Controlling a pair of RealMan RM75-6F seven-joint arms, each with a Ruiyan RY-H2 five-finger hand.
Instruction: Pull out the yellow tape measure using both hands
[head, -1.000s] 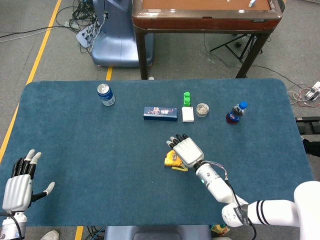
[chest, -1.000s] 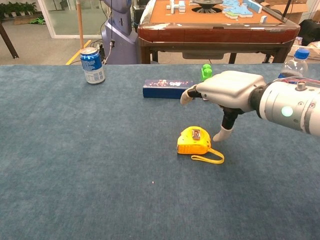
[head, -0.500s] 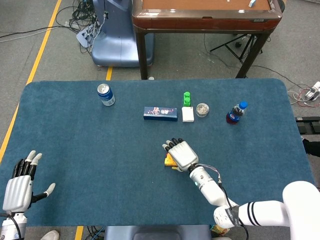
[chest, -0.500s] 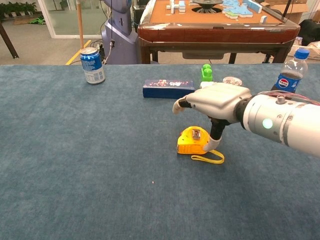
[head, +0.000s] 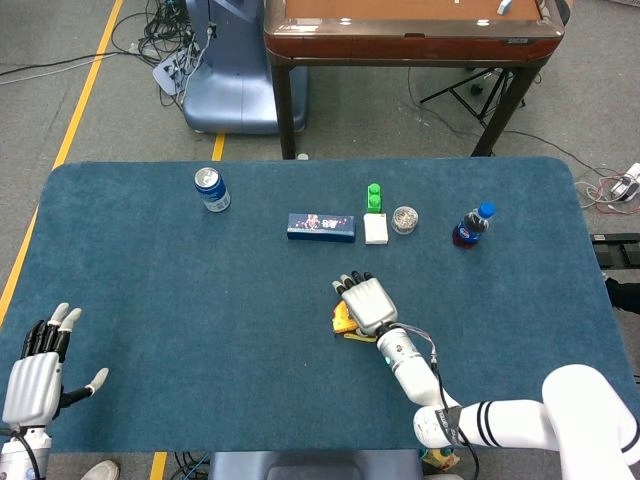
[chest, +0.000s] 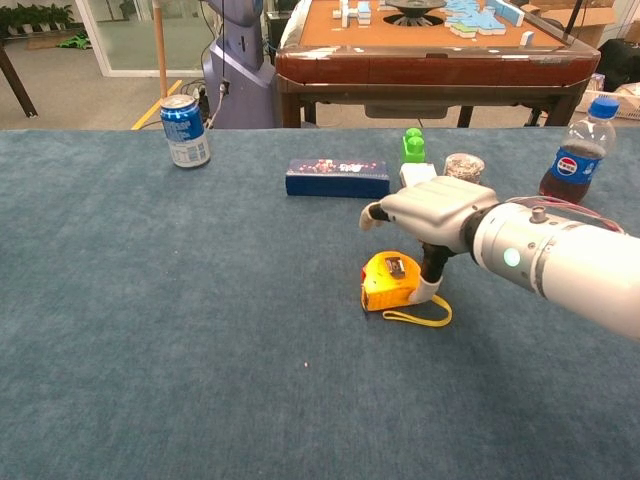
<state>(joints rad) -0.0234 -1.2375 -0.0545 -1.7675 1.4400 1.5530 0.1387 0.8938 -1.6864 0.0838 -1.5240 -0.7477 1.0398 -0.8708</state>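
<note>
**Right hand over the tape measure**

The yellow tape measure (chest: 392, 281) lies on the blue table (chest: 150, 330) near its middle, its yellow strap (chest: 420, 317) trailing toward the robot. The chest view shows the case whole, the right hand (chest: 428, 209) flat above it, thumb (chest: 432, 281) down against its right side, fingers extended, nothing gripped. From the head view the right hand (head: 367, 303) hides most of the case. The left hand (head: 35, 373), seen only there, hovers spread and empty at the table's near left corner.
</note>
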